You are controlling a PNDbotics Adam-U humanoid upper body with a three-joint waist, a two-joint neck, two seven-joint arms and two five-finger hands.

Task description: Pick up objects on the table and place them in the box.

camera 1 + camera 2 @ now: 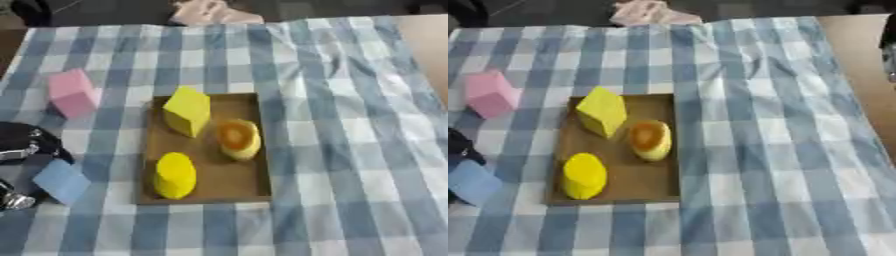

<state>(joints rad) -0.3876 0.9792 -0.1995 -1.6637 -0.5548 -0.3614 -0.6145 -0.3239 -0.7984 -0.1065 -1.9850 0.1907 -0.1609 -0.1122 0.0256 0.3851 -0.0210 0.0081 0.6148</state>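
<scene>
While my left hand sits at the worktop's left edge, fingers open beside the blue block, the box lies just right, holding three yellow pieces; a pink block waits beyond.

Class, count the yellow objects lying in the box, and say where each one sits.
3: a block at the far left, a cylinder at the near left, a ring-like piece with an orange centre at mid-right. None seems hidden.

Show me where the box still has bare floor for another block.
Inside the box, the near right corner is bare, bordered by the yellow cylinder and the round orange-topped piece. The far half is crowded by the yellow block. The left hand is by the blue block beside the box.
</scene>
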